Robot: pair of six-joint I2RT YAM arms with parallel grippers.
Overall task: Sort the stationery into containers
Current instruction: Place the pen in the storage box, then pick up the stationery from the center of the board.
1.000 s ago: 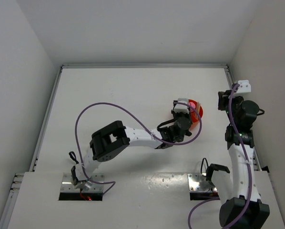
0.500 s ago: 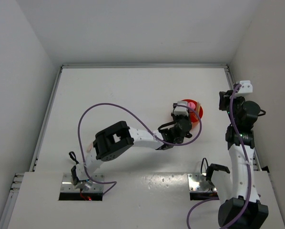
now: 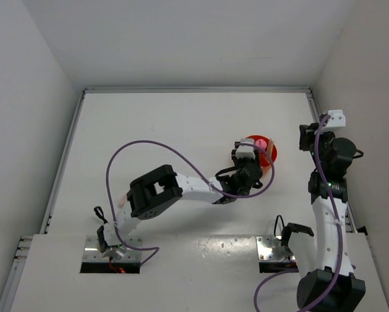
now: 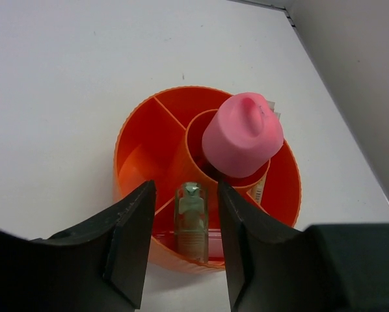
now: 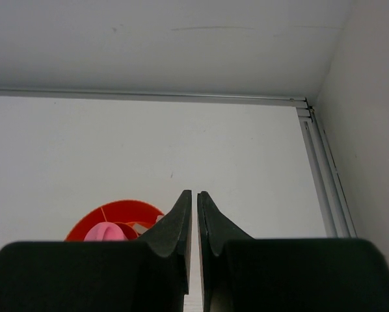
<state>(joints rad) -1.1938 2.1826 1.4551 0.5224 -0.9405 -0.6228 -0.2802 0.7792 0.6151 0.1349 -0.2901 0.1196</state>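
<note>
tabletop [image 3: 168, 123]: white, matt, a few faint dark specks
rail [image 3: 194, 90]: thin metal strip along the tabletop's far edge, continuing down both sides
back wall [image 3: 181, 39]: plain white
left wall [image 3: 19, 130]: plain, pale grey
right wall [image 3: 370, 84]: plain, pale grey
metal plates [image 3: 110, 250]: two, bare, set at the near edge

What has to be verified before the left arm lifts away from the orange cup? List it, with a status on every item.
1. Jaws of left gripper open: ok.
2. Gaps between green marker and both fingers: ok.
3. green marker inside the near outer compartment of orange cup: ok.
4. green marker seated on the compartment floor: cannot tell, its base is hidden.
5. pink-capped tube standing in the centre compartment, beyond the fingertips: ok.
6. right gripper shut, empty, apart from the cup: ok.
</note>
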